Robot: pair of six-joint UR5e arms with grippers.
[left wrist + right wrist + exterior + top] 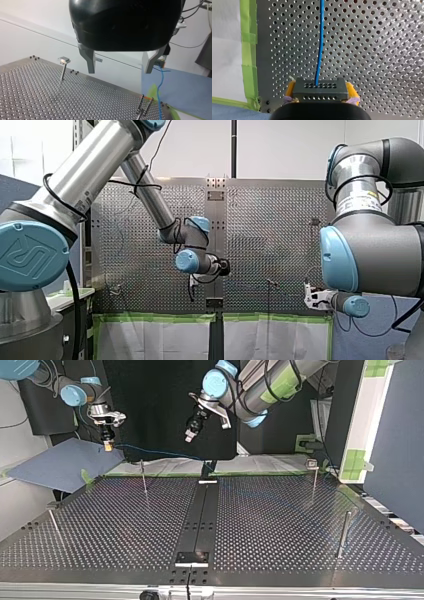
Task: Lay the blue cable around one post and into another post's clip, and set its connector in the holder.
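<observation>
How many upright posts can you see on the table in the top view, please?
4: far-left post, near-left post, far-right post, near-right post, in that view; others may be hidden.

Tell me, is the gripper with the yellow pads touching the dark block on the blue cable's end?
Touching. In the right wrist view the yellow pads of my right gripper press against both sides of the connector, with no gap.
</observation>
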